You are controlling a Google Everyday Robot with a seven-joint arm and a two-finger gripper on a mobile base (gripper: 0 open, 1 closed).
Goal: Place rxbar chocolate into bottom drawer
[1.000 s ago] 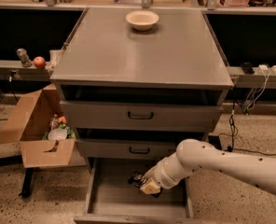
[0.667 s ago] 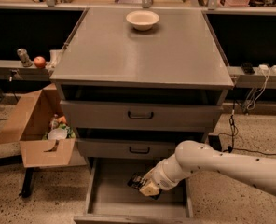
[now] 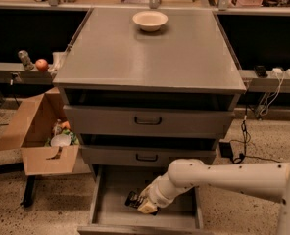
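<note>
Camera view: inside the open bottom drawer, the gripper sits low over the floor, rxbar chocolate at its tip; it clamps the bar. Beyond the drawer, a bowl tops the cabinet.

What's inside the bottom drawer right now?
The bottom drawer holds the gripper, low over the floor, with the rxbar chocolate at its tip. The arm covers the floor to the right; nothing else shows.
</note>
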